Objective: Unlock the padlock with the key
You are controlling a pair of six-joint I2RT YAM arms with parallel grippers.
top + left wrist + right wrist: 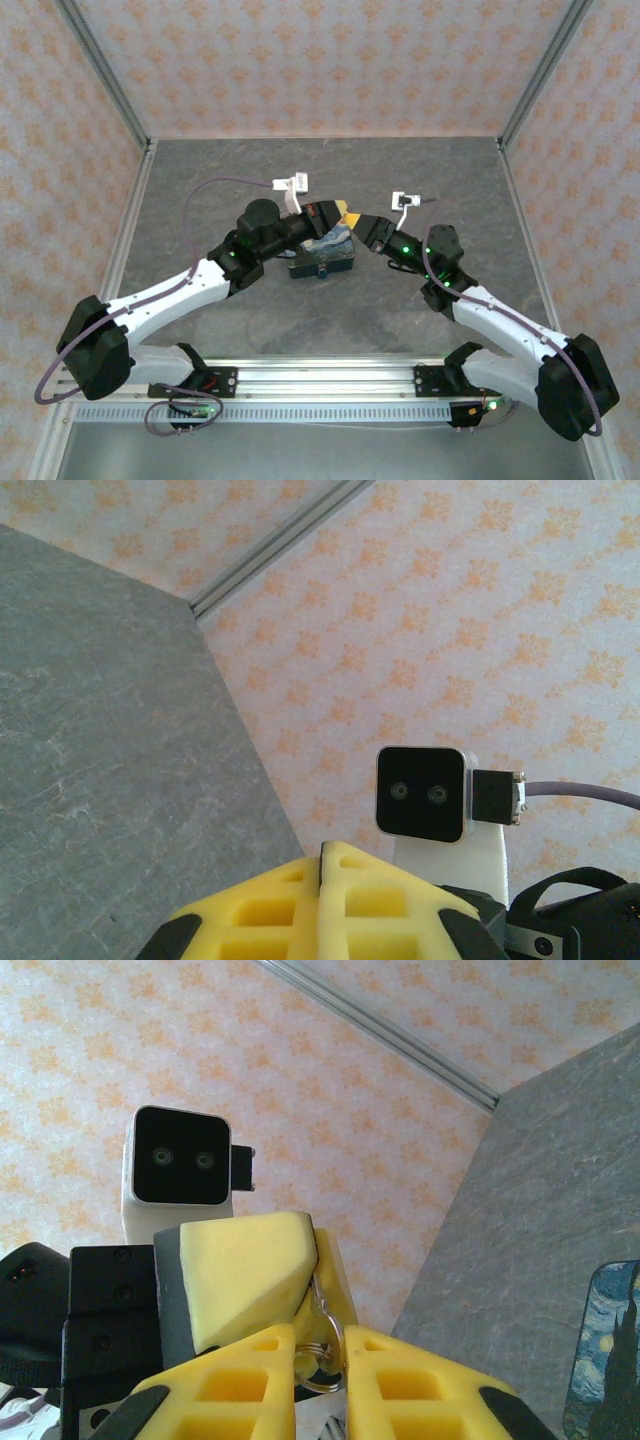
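Note:
My left gripper [343, 211] is shut, its yellow pads [250, 1275] pinching a thin silvery key [322, 1285] whose end pokes out toward the right arm. The key ring [325, 1355] hangs from that end and sits between the fingers of my right gripper [320, 1360], touching both. From the left wrist, the left fingertips [345, 880] are pressed together. Both grippers meet above the far right corner of the starry-night box [320, 255]. The padlock [322, 270] is a small dark lump at the box's near side, too small to see in detail.
The box's painted lid [610, 1350] lies low at the right of the right wrist view. Grey stone-look tabletop [250, 180] stretches around it, walled by patterned panels with metal posts [110, 75]. Each wrist camera [422, 792] faces the other.

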